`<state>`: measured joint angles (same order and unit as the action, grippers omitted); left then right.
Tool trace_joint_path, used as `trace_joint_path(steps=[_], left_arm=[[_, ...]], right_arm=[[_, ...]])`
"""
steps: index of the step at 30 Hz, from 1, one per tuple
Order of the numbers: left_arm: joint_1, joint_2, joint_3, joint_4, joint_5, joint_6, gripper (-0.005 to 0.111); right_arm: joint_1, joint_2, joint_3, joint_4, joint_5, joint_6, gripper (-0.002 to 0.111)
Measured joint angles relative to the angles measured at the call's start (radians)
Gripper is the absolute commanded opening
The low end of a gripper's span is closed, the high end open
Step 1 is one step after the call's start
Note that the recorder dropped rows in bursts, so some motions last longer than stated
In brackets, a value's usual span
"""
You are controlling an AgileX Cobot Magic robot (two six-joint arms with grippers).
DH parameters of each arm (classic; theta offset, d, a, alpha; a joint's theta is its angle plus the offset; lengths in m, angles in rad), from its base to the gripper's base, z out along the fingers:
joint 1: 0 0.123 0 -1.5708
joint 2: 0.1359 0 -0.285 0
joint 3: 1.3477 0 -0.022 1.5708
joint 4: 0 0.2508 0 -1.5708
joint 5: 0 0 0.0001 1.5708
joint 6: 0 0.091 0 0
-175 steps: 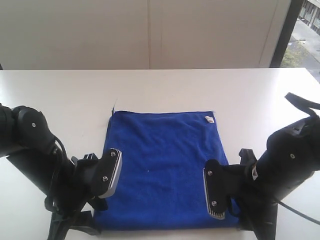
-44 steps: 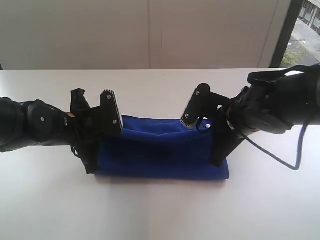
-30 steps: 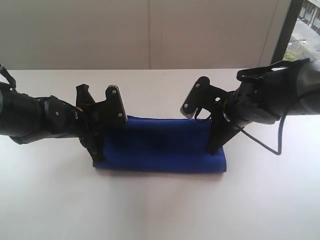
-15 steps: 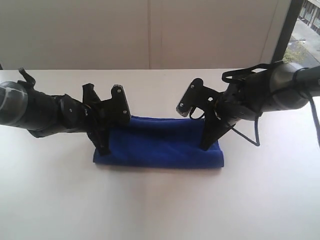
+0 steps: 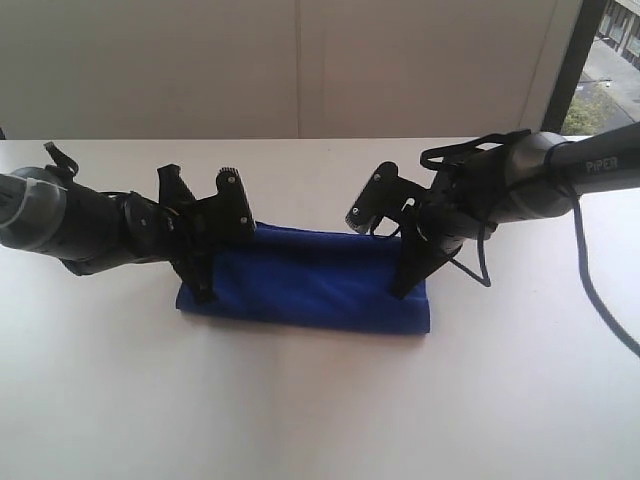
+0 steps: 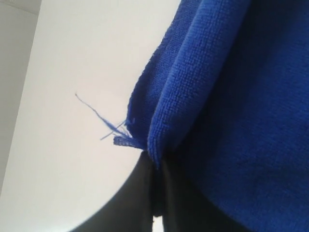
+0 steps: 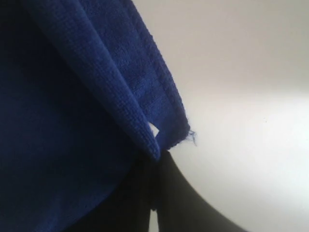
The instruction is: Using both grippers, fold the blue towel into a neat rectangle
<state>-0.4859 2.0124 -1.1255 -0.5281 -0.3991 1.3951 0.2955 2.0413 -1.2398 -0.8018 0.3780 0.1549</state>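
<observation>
The blue towel [image 5: 300,285] lies on the white table as a long strip, folded over on itself. My left gripper [image 5: 203,294] is at the strip's left end and my right gripper [image 5: 398,291] is near its right end, both pointing down into the cloth. In the left wrist view the left gripper [image 6: 155,162] is shut on a doubled towel [image 6: 231,96] edge with a frayed thread beside it. In the right wrist view the right gripper [image 7: 155,157] is shut on the towel [image 7: 72,121] at a stitched corner. A bit of the white tag shows between the towel's layers there.
The white table [image 5: 300,410] spreads out on all sides of the towel. A pale wall [image 5: 300,70] rises behind the table's far edge, with a dark window frame [image 5: 570,60] at the right. Black cables loop off the right arm [image 5: 520,190].
The towel lay flat before; both grippers have carried its near edge over to the far side. Over the last second the folded strip and both grippers have shifted farther away and slightly left.
</observation>
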Motion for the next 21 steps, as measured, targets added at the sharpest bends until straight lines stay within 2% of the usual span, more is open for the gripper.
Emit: trace_joint_path(steps=[13, 15, 18, 21], left_arm=[[0.001, 0.0, 0.0, 0.06, -0.065, 0.0, 0.0], [0.001, 0.0, 0.0, 0.093, -0.082, -0.002, 0.0], [0.001, 0.005, 0.0, 0.201, -0.095, -0.099, 0.0], [0.002, 0.044, 0.0, 0.285, -0.172, -0.17, 0.0]], right_arm=[[0.0, 0.002, -0.004, 0.0, 0.0, 0.02, 0.0], [0.0, 0.002, -0.004, 0.0, 0.0, 0.021, 0.0], [0.0, 0.005, -0.004, 0.0, 0.004, 0.035, 0.0], [0.0, 0.018, -0.004, 0.0, 0.004, 0.047, 0.0]])
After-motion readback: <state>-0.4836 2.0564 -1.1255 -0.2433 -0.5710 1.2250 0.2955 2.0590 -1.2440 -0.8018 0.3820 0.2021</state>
